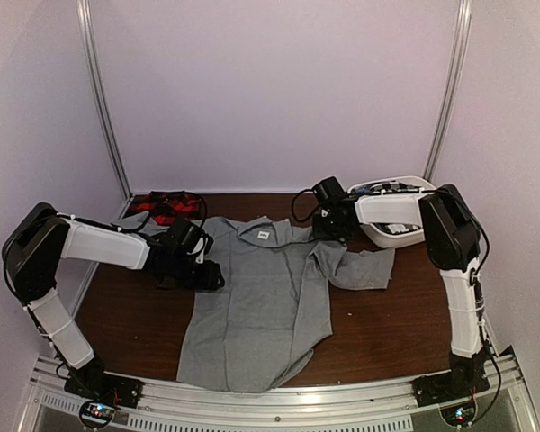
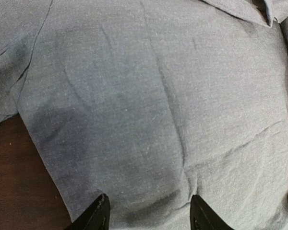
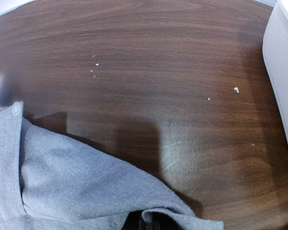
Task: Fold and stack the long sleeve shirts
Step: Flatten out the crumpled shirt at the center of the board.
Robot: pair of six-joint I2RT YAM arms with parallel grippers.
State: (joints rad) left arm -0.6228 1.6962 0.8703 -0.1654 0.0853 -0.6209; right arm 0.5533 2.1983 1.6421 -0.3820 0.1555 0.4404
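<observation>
The grey shirt point(image 1: 261, 297) is seemingly pinched at the right-hand sleeve by the closed right gripper point(image 3: 146, 224); so thin a hold could be lost. The left gripper point(image 2: 149, 197) is partly open down at the shirt.

Two black-and-white robot arms with black pincers

The left arm point(image 1: 102, 243), at 8 o'clock in the top view, is made of smooth white tubes joined by chunky black joints. The right arm point(image 1: 462, 310), at 4 o'clock, looks the same. Each one stands on a small black base: the left base point(image 1: 99, 385) at 7 o'clock and the right base point(image 1: 450, 387) at 5 o'clock. A thin black cable point(image 1: 297, 207) makes a loop beside the black right pincer point(image 1: 328, 223). The left pincer point(image 1: 191, 263) is black too. In its wrist view, two dark pointed fingers point(image 2: 98, 215) poke up at 6 o'clock.
</observation>
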